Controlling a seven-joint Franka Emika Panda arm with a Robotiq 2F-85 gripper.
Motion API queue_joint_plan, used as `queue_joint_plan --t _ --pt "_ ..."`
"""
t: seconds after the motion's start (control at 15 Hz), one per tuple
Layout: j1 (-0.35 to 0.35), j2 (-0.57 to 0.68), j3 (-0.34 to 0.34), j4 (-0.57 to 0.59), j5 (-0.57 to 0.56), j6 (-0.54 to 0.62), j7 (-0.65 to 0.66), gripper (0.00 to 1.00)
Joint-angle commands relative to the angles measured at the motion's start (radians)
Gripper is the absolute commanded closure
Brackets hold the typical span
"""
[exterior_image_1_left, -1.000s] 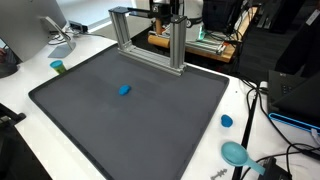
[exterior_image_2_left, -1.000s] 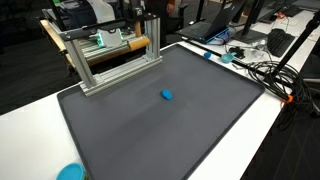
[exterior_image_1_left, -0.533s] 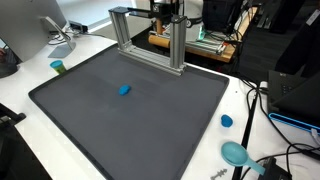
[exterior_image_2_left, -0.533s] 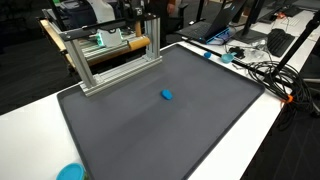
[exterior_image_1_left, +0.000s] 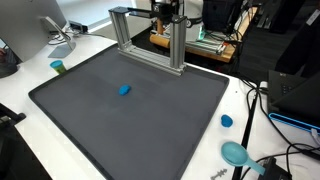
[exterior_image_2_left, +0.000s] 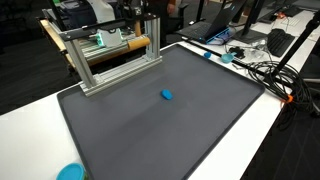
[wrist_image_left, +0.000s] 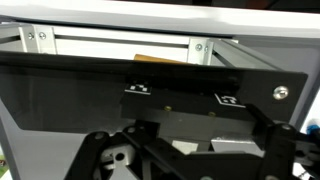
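My gripper (exterior_image_1_left: 165, 11) hangs at the back of the table, right at the top corner of the aluminium frame (exterior_image_1_left: 181, 45), and is small and dark against the clutter. In the wrist view the gripper (wrist_image_left: 195, 152) comes in from the bottom with its fingers (wrist_image_left: 97, 152) spread wide, so it stands open. Between them sits a dark bar with pale patches; I cannot tell whether it is touched. Beyond it are a black plate (wrist_image_left: 180, 80) with two markers and the frame's silver rail (wrist_image_left: 120, 42). A small blue object (exterior_image_1_left: 124, 90) (exterior_image_2_left: 166, 95) lies alone on the dark mat (exterior_image_1_left: 130, 125) (exterior_image_2_left: 170, 135), far from the gripper.
A teal bowl (exterior_image_1_left: 235, 152) (exterior_image_2_left: 70, 172) and a blue cap (exterior_image_1_left: 227, 121) sit on the white table off the mat. A green cup (exterior_image_1_left: 58, 67) stands at another corner. Cables (exterior_image_2_left: 262, 66) run along one side, and equipment crowds the space behind the frame (exterior_image_2_left: 82, 65).
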Motion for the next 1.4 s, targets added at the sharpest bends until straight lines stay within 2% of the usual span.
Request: queue_joint_plan --t 0.0,0.2,0.27,1.33 --pt "0.01 -0.01 -0.004 -0.004 0.033 -0.026 0.047 0.01" --pt "0.001 -0.025 -0.005 0.006 0.055 -0.04 0.095 0.0" --pt "0.0 -0.001 -0.003 0.004 0.021 -0.004 0.062 0.0" --pt "-0.015 0.032 0.009 0.026 0.034 0.022 0.147 0.01"
